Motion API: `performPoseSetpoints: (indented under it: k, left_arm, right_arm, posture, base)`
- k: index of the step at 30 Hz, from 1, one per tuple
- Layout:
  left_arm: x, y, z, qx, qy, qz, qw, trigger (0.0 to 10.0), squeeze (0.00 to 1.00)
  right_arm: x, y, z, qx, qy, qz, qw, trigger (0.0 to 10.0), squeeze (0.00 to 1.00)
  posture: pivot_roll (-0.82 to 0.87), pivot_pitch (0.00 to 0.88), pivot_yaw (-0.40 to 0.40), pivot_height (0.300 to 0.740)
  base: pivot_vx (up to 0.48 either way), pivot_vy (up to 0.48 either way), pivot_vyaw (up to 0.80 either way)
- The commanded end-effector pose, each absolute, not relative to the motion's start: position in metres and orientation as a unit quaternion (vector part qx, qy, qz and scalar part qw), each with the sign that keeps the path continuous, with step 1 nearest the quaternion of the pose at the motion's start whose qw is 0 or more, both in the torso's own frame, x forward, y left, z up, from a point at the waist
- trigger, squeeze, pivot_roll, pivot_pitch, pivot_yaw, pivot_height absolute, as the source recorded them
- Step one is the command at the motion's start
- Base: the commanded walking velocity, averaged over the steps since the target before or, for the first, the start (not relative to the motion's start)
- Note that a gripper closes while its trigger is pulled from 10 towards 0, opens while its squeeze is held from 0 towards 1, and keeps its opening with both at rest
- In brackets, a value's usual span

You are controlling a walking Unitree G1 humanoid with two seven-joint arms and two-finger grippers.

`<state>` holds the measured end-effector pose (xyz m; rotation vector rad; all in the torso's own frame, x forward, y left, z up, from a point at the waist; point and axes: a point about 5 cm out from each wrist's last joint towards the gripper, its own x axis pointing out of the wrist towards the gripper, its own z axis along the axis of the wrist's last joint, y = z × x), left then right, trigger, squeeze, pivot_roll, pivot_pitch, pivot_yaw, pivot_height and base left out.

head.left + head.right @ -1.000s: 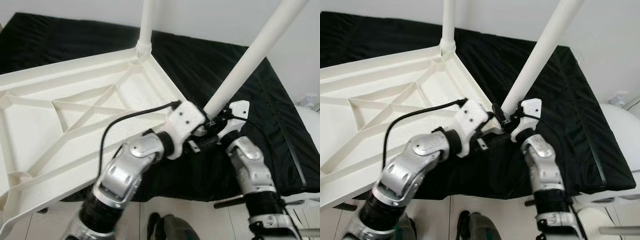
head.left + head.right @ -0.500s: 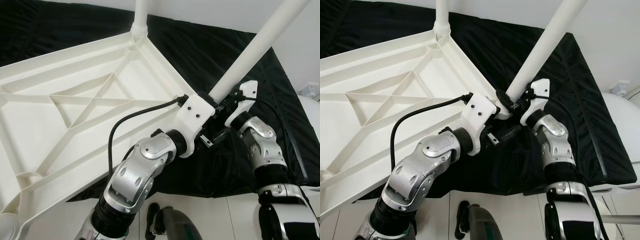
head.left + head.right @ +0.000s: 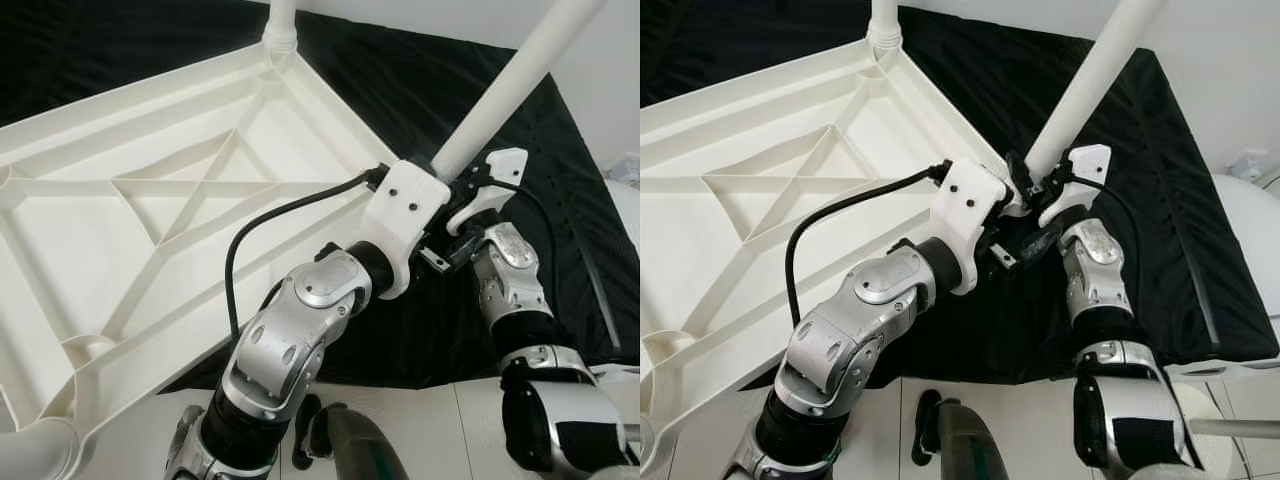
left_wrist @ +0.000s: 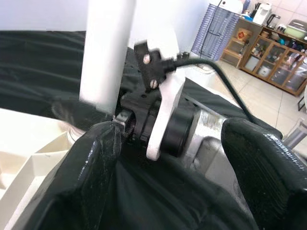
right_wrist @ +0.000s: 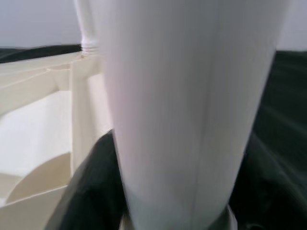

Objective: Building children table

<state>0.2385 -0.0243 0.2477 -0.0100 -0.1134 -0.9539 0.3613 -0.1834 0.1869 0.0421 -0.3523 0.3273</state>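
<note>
The table leg point(image 3: 505, 95) is sitting in my right gripper point(image 3: 1037, 192), whose black fingers point(image 5: 86, 191) are closing around the white tube near its lower end, at the near right corner of the upturned tabletop point(image 3: 150, 200). My left gripper point(image 3: 432, 228) is hovering just beside the same corner; in the left wrist view its two fingers point(image 4: 91, 177) are standing spread apart with nothing between them, so I am reading it as open.

I am judging the leg as leaning, not standing square like the second leg point(image 3: 883, 22) already seated at the far corner. That is my main worry: if I am pushing or twisting it while it is tilted, it may be jamming in its socket, or levering the light tabletop sideways across the black cloth point(image 3: 1140, 200). The left wrist cable point(image 3: 270, 225) is looping over the ribs and could be snagging. The two wrists are nearly touching, so any turn risks a knock.

As for containers, I am seeing none as such; the ribbed cells of the tabletop's underside are lying bare.
</note>
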Motion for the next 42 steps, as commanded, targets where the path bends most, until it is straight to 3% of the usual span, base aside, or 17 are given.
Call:
performPoseSetpoints:
  k: [1,14,15,17,18,28,29,32,33,42]
  left_arm:
    - [0.238,-0.033,0.252,-0.01,-0.059,-0.471,0.88,10.0,0.0]
    - [0.247,-0.032,0.254,-0.012,-0.06,-0.455,0.889,10.0,0.0]
    - [0.249,-0.03,0.253,-0.008,-0.061,-0.447,0.892,10.0,0.0]
    - [0.249,-0.03,0.253,-0.008,-0.061,-0.447,0.892,10.0,0.0]
    - [0.252,-0.027,0.252,-0.005,-0.06,-0.438,0.897,10.0,0.0]
    - [0.264,-0.009,0.246,0.018,-0.056,-0.397,0.916,10.0,0.0]
    - [0.266,-0.006,0.246,0.018,-0.056,-0.39,0.919,10.0,0.0]
    - [0.267,-0.004,0.246,0.018,-0.056,-0.385,0.921,10.0,0.0]
    - [0.269,-0.001,0.246,0.022,-0.056,-0.378,0.924,10.0,0.0]
    - [0.28,0.018,0.24,0.058,-0.054,-0.338,0.938,10.0,0.0]
  right_arm:
    - [0.351,-0.189,0.169,0.052,-0.155,0.141,0.977,10.0,0.0]
    - [0.324,-0.181,0.178,0.044,-0.213,0.115,0.969,10.0,0.0]
    - [0.32,-0.179,0.179,0.044,-0.217,0.12,0.968,10.0,0.93]
    - [0.32,-0.179,0.179,0.044,-0.217,0.12,0.968,10.0,0.93]
    - [0.315,-0.177,0.182,0.045,-0.223,0.12,0.966,10.0,1.0]
    - [0.295,-0.167,0.205,0.027,-0.27,0.104,0.957,10.0,1.0]
    - [0.292,-0.165,0.204,0.025,-0.266,0.11,0.957,10.0,0.93]
    - [0.29,-0.163,0.204,0.025,-0.263,0.115,0.958,10.0,0.93]
    - [0.288,-0.162,0.202,0.021,-0.259,0.123,0.958,10.0,0.0]
    - [0.272,-0.155,0.187,0.006,-0.23,0.135,0.964,10.0,0.0]
  posture:
    - [-0.05,0.296,-0.142,0.74]
    - [-0.05,0.294,-0.127,0.74]
    - [-0.04,0.288,-0.119,0.74]
    - [-0.04,0.288,-0.119,0.74]
    - [-0.04,0.285,-0.115,0.74]
    - [0.0,0.247,-0.098,0.74]
    - [0.01,0.236,-0.093,0.74]
    - [0.01,0.236,-0.093,0.74]
    - [0.02,0.23,-0.09,0.74]
    - [0.04,0.191,-0.087,0.74]
  base:
    - [0.0,0.0,0.0]
    - [0.0,0.0,0.0]
    - [0.0,0.0,0.0]
    - [0.0,0.0,0.0]
    - [0.0,0.0,0.0]
    - [0.0,0.0,0.0]
    - [0.0,0.0,0.0]
    - [0.0,0.0,0.0]
    - [0.0,0.0,0.0]
    - [0.0,0.0,0.0]
